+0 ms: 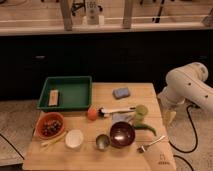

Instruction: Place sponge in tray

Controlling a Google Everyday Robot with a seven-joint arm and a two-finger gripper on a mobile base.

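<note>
The light-blue sponge [121, 92] lies flat on the wooden table, near its far edge and right of centre. The dark-green tray [80, 95] sits at the table's far left, with a narrow tan block [53, 97] inside it on the left. My white arm [187, 90] hangs off the table's right side. My gripper [170, 117] points down beside the table's right edge, well to the right of the sponge and holding nothing.
An orange bowl [50, 125] with dark contents, a small white bowl [74, 138], a metal cup [102, 142] and a dark red bowl [122, 134] line the front. An orange ball [92, 113], a utensil [117, 110] and a green object [140, 116] lie mid-table, and a fork [150, 144] lies at the front right corner.
</note>
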